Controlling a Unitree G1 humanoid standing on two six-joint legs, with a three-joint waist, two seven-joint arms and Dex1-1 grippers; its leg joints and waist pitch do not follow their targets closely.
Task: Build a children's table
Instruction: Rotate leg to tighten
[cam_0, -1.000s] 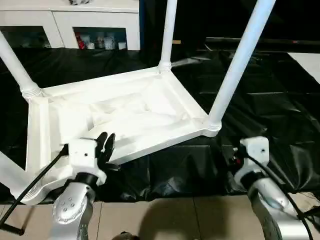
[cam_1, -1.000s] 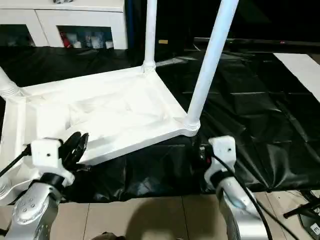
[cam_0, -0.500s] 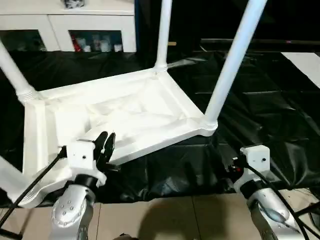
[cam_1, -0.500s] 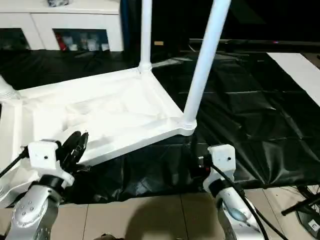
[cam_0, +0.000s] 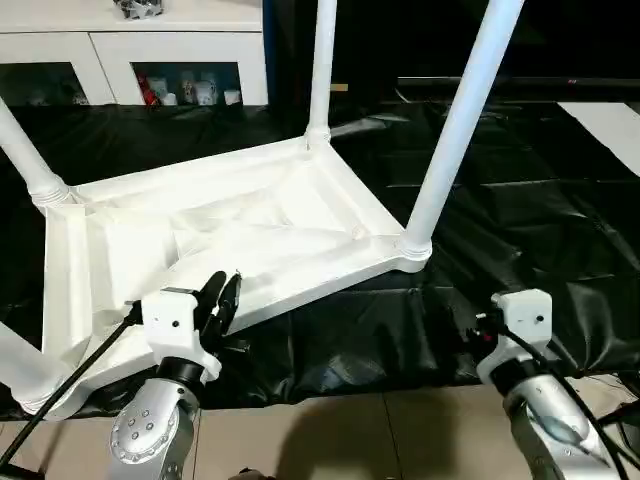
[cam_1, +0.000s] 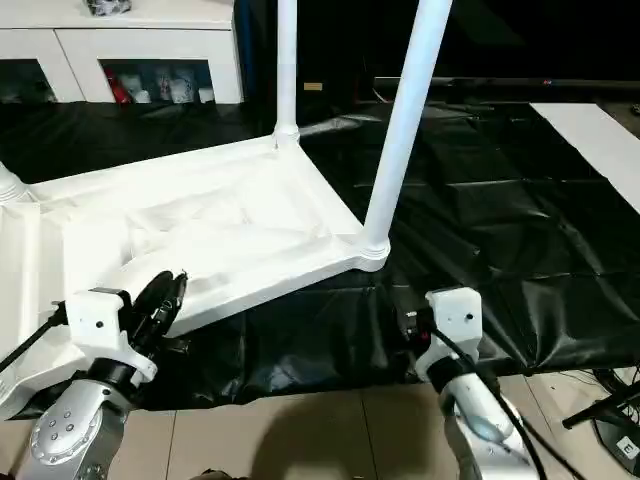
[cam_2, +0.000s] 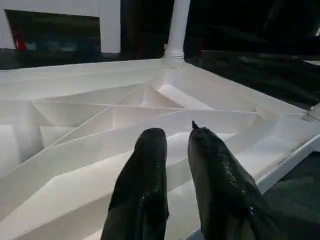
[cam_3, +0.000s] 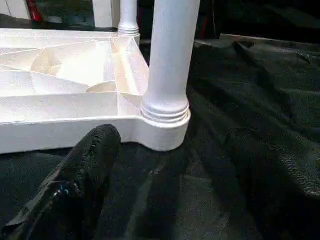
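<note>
The white children's table (cam_0: 250, 225) lies upside down on a black sheet, ribbed underside up. Its legs stand up out of the corner sockets: one at the back (cam_0: 322, 70), one at the near right corner (cam_0: 455, 130), one at the left (cam_0: 25, 150). My left gripper (cam_0: 224, 297) sits at the tabletop's near rim, its fingers (cam_2: 145, 170) a narrow gap apart over the ribs with nothing between them. My right gripper (cam_3: 180, 195) is wide open and empty, low over the sheet, a short way in front of the near right leg (cam_3: 170, 75).
The black sheet (cam_0: 520, 200) covers the floor under the table, and bare tiles (cam_0: 340, 440) show at the near edge. A white glass-door cabinet (cam_0: 130, 60) stands behind. A cable (cam_0: 70, 370) trails from my left wrist. A stand's feet (cam_1: 610, 420) are at the right.
The head camera has shifted, so the whole picture has moved. Both forearms sit a little lower in the picture. Neither gripper's opening has changed, and the table lies as before.
</note>
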